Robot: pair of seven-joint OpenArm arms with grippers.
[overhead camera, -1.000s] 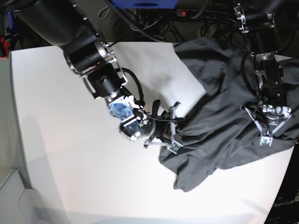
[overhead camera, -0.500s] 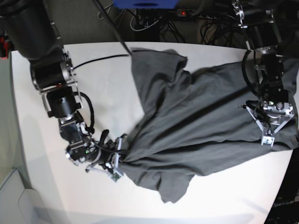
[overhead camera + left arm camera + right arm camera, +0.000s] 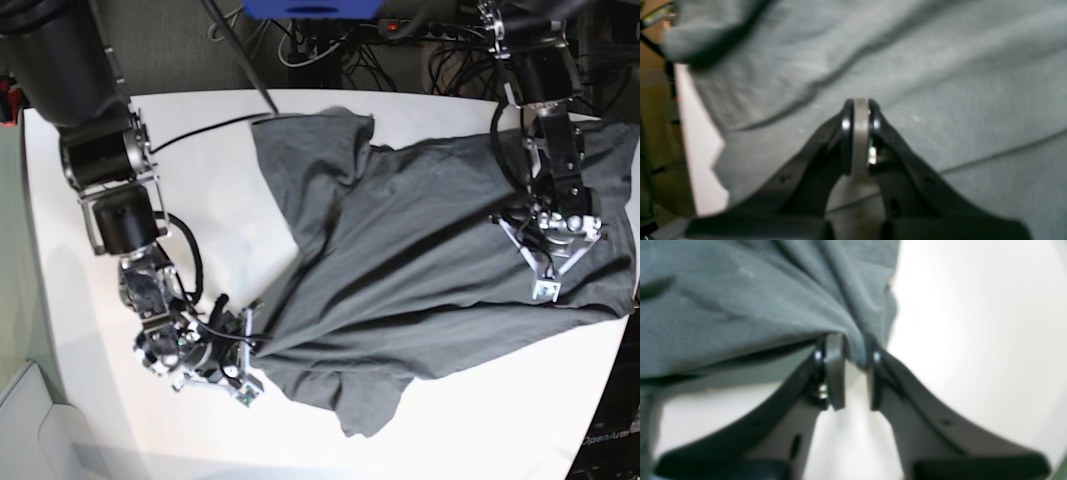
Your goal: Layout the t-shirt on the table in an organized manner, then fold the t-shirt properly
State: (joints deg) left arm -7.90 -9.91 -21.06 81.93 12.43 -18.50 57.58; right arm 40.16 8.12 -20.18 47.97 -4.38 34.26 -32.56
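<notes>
sprawling over the right half of the white surface (image 3: 120,420) in the base view, the shirt (image 3: 420,270) lies crumpled and creased, one lobe reaching toward the far edge and another hanging toward the near edge. no containers show. the right gripper (image 3: 243,360) sits low at the shirt's left edge, on that view's left; its wrist view shows the jaws a little apart with a bunched fold of cloth (image 3: 853,350) between them, touching the pads, so the grip looks loose rather than clamped. the left gripper (image 3: 545,285) hovers above the shirt near its right side, jaws pressed fully together; its wrist view shows only pale pad between them, with cloth (image 3: 940,83) spread beneath.
</notes>
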